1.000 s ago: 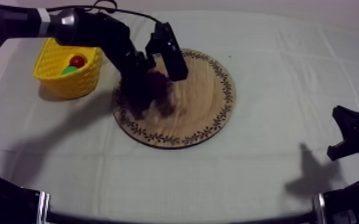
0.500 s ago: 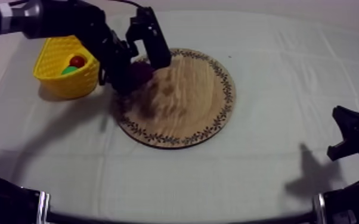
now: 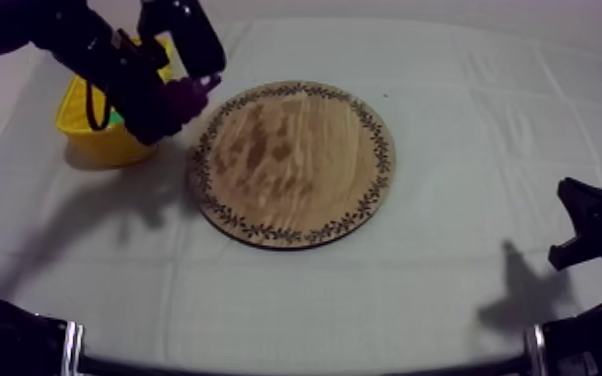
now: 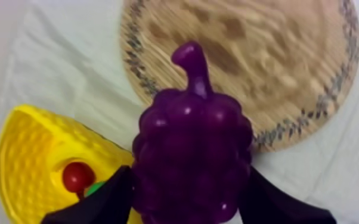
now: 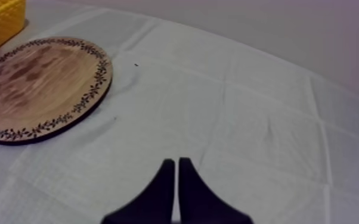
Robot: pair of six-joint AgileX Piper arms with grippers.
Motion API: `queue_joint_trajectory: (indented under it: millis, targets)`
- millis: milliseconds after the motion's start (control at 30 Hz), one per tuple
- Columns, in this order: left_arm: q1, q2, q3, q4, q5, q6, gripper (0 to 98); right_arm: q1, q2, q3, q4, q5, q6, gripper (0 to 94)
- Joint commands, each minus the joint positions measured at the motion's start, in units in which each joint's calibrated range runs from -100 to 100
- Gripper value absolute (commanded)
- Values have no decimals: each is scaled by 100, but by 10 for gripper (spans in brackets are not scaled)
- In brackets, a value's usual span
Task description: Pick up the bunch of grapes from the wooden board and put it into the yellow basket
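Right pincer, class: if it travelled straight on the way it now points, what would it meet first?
The right pincer, shut, would probably meet only bare cloth; the wooden board lies beside that line. Depth is unclear.

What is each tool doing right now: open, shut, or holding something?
Left tool: closed on the bunch of grapes.
Right tool: closed, holding nothing.
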Motion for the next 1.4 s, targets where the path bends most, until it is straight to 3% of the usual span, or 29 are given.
queue_joint_trajectory:
  millis: [0, 233, 467, 900, 1367]
  targets:
    - [-23, -78, -259, -10, 23, 213, 475, 2, -1, -3, 1, 0, -20, 4]
    - [-310, 111, -1294, 6, 24, 708, 473, 2, -1, -3, 1, 0, -19, 4]
    - [-807, 560, -2045, -13, -466, 1014, 450, 2, -1, -3, 1, 0, -20, 4]
    - [-1432, 1327, -2294, -191, -862, 1174, 414, 2, -1, -3, 1, 0, -21, 4]
    - [-1562, 1730, -1730, -334, -690, 1403, 399, 2, -1, -3, 1, 0, -21, 4]
